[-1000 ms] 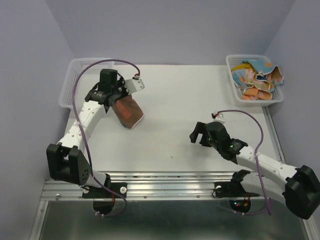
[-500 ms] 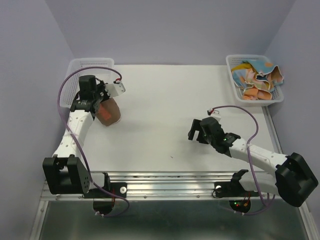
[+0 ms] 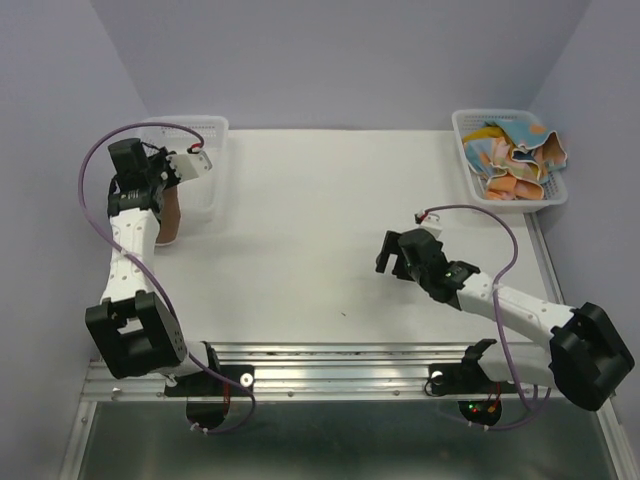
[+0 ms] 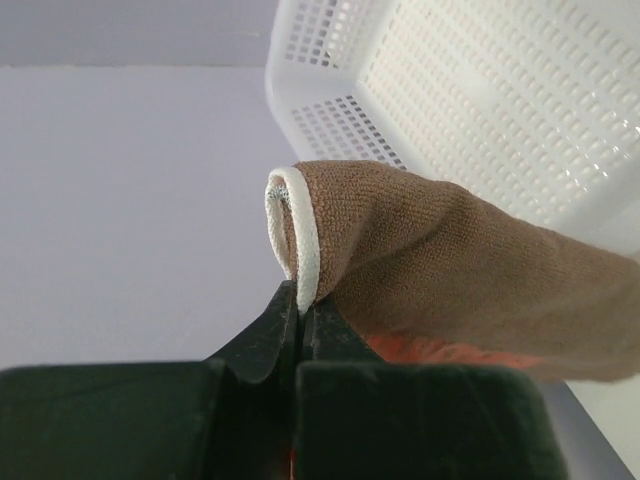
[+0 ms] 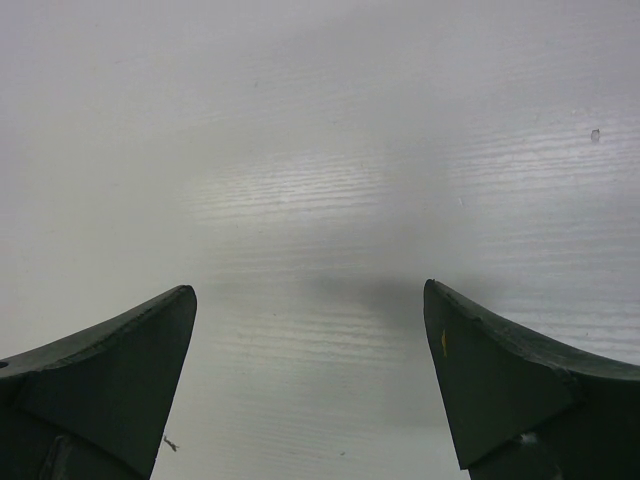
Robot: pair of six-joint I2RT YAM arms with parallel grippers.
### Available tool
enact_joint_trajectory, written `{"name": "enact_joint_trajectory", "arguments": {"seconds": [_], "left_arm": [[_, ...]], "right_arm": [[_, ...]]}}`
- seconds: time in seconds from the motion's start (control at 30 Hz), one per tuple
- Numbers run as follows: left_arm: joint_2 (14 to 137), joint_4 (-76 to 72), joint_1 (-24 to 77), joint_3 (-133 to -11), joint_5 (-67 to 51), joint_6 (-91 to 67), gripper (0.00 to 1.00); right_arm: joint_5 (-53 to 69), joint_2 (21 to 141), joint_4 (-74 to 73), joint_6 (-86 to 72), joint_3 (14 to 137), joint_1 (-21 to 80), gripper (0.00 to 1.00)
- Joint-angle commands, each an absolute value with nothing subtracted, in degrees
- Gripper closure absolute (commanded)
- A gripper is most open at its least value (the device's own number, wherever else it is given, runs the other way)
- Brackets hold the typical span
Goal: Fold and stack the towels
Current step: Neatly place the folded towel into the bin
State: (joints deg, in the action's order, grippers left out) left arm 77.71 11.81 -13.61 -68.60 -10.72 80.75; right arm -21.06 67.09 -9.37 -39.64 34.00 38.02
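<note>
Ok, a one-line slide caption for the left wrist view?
Left gripper pinches the white-trimmed edge of a folded brown towel, with a white mesh basket beyond it.

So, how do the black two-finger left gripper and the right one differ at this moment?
The left gripper is shut on the white-hemmed edge of a brown cloth towel; the right gripper stands wide open and holds nothing. The left gripper is beside the white plastic mesh basket at the far left; the right gripper hangs over the white table, right of its middle. Both have dark fingers.
</note>
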Motion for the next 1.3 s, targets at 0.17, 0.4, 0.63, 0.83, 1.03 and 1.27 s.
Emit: {"name": "enact_joint_trajectory", "arguments": {"seconds": [0.17, 0.4, 0.63, 0.83, 1.03, 1.27], "left_arm": [[90.5, 2.5, -13.9, -82.2, -19.6, 78.8, 1.0], [100.8, 0.3, -13.8, -88.5, -24.2, 76.5, 1.0], [108.2, 0.4, -13.4, -89.8, -22.5, 78.8, 1.0], [112.8, 0.4, -12.9, -91.8, -22.2, 76.8, 1.0], [116.7, -2.1, -12.5, -93.4, -20.8, 76.1, 1.0], [119.1, -4.3, -12.1, -96.5, -20.0, 73.3, 0.36]], "right_arm": [[-24.3, 69.7, -5.0, -38.6, 39.2, 38.5, 0.0], [-24.8, 73.9, -3.4, -37.5, 41.6, 38.6, 0.0], [-25.6, 76.6, -1.9, -37.5, 42.5, 38.5, 0.0], [-25.8, 79.8, -2.3, -36.7, 44.7, 38.5, 0.0], [-25.3, 81.9, -2.2, -36.3, 46.2, 38.6, 0.0], [-25.8, 82.1, -1.9, -36.6, 46.0, 38.5, 0.0]]}}
